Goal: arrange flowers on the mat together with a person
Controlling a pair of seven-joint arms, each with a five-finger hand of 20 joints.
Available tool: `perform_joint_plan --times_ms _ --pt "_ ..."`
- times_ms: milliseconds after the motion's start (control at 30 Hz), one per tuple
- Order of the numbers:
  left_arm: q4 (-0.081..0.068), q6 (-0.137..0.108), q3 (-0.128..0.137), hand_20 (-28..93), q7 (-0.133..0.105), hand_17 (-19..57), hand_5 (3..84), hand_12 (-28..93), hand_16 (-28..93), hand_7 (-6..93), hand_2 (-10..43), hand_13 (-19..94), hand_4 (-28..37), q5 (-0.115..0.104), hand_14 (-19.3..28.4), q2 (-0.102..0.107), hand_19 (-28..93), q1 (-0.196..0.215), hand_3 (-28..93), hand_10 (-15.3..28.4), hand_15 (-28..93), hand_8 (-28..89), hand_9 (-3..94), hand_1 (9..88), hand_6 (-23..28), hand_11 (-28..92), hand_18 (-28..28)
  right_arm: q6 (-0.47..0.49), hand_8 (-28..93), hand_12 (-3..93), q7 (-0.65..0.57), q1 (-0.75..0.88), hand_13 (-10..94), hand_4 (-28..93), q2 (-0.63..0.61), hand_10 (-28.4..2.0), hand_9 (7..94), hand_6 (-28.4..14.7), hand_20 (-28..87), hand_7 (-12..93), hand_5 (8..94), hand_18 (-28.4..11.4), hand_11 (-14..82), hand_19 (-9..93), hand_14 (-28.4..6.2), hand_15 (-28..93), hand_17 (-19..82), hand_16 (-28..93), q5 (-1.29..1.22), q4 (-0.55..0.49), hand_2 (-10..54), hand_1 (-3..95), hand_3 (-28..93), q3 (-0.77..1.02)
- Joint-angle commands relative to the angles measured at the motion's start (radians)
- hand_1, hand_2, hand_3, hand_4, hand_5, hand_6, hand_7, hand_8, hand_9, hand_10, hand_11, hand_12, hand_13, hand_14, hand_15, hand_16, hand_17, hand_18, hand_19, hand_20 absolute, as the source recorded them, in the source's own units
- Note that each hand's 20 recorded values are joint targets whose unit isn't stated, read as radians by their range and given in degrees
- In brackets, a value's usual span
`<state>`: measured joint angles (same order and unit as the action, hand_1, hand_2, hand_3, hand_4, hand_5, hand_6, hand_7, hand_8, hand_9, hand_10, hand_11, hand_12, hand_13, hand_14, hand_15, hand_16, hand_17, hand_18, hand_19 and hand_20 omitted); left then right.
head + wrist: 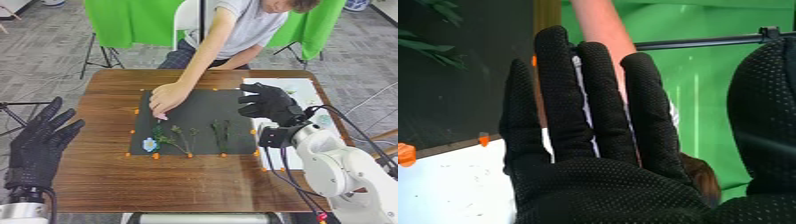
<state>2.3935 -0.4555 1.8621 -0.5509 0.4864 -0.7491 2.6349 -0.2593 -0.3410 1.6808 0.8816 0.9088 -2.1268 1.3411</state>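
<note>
Flowers on mat, right robot hand straight-fingered

Left robot hand — fingers spread; right arm extended forward — right robot hand fingers straight.

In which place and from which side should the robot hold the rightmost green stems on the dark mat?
Probably at mid-length, pinched from above, with the right hand coming from the right. The green stems lie flat and narrow, pointing away from the robot, so thumb and fingers could close across them. The person's hand is farther left.
</note>
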Motion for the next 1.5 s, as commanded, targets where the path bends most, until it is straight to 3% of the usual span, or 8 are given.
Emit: perform_joint_plan --times_ms 33,67,467,633,900,1167,1367,1500 --pt "0.001 0.012 -0.009 15 0.022 -9.8 31.1 12 -4 9.6 7.2 19 -25.2 0.017 21.0 -0.023 37 -0.003 75 14.1 43 -8 28.7 20.4 4.6 16 18.8 0.006 -13 14.7 0.005 -0.003 49 -26 0.008 -16.1 56.3 1.1 14 16 52.3 -25.4 16.4 57 -17.8 43 14 12 0.003 0.004 -6.5 29.7 70 -0.001" --pt "0.002 0.017 -0.006 15 0.037 -9.9 31.1 12 -4 9.7 7.2 19 -25.2 0.027 21.0 -0.032 37 -0.007 75 14.1 43 -8 28.7 20.4 4.6 16 18.8 0.003 -13 14.7 0.003 -0.002 49 -26 0.01 -16.1 56.3 1.1 14 16 52.3 -25.4 16.4 57 -17.9 43 13 12 0.007 0.003 -6.5 29.7 70 -0.001" --pt "0.0 0.022 -0.009 15 0.053 -9.8 31.1 12 -4 9.8 7.2 19 -25.2 0.04 21.1 -0.045 37 -0.017 75 14.2 43 -8 28.8 20.4 4.6 16 18.9 -0.014 -13 14.7 0.003 0.0 49 -26 -0.009 -16.1 56.1 1.1 14 16 52.1 -25.4 16.4 57 -17.8 43 13 12 0.034 -0.001 -6.4 29.9 70 0.014" --pt "0.002 0.017 -0.012 15 0.035 -9.9 31.1 12 -4 9.7 7.2 19 -25.2 0.033 21.1 -0.033 37 -0.005 75 14.1 43 -8 28.8 20.4 4.7 17 18.9 -0.029 -13 14.7 0.007 0.008 49 -26 -0.029 -16.3 56.0 0.8 14 16 51.5 -25.5 16.4 57 -17.8 43 14 12 0.054 -0.005 -6.5 30.0 70 0.028" --pt "-0.001 0.02 -0.012 15 0.047 -9.8 31.1 12 -4 9.8 7.3 19 -25.2 0.037 21.1 -0.034 37 -0.016 75 14.3 43 -8 28.9 20.4 4.7 17 18.9 -0.117 -13 14.8 -0.015 0.003 50 -26 -0.08 -16.6 56.2 0.9 15 16 51.1 -25.5 16.8 58 -17.9 45 14 12 0.165 -0.009 -6.2 30.0 70 0.016" --pt "0.0 0.024 -0.012 15 0.052 -9.8 31.2 12 -4 9.9 7.3 19 -25.2 0.046 21.1 -0.036 37 -0.016 75 14.3 43 -8 28.8 20.4 4.8 17 18.9 -0.29 -12 14.7 -0.254 -0.103 58 -25 -0.157 -18.1 62.6 0.3 15 15 51.9 -24.8 19.3 62 -16.7 50 19 12 0.543 0.01 -5.7 30.1 69 -0.104" --pt "0.004 0.015 -0.014 15 0.037 -9.8 31.2 12 -4 9.9 7.3 19 -25.2 0.041 21.1 -0.029 37 -0.011 75 14.4 43 -8 28.8 20.5 4.8 17 18.9 -0.267 -12 14.4 -0.453 -0.158 69 -24 -0.198 -18.3 70.3 -0.8 14 14 53.2 -24.7 19.8 68 -14.8 51 25 12 0.799 0.037 -5.7 31.3 68 -0.14" --pt "0.004 0.017 -0.014 15 0.036 -9.8 31.2 12 -4 10.0 7.3 19 -25.2 0.043 21.1 -0.03 37 -0.012 75 14.4 43 -8 28.9 20.5 4.9 17 18.8 -0.187 -11 15.0 -0.595 -0.196 73 -23 -0.211 -18.2 73.7 -1.3 10 13 53.5 -24.5 20.2 72 -13.9 52 29 13 0.955 0.053 -5.4 31.9 66 -0.167"
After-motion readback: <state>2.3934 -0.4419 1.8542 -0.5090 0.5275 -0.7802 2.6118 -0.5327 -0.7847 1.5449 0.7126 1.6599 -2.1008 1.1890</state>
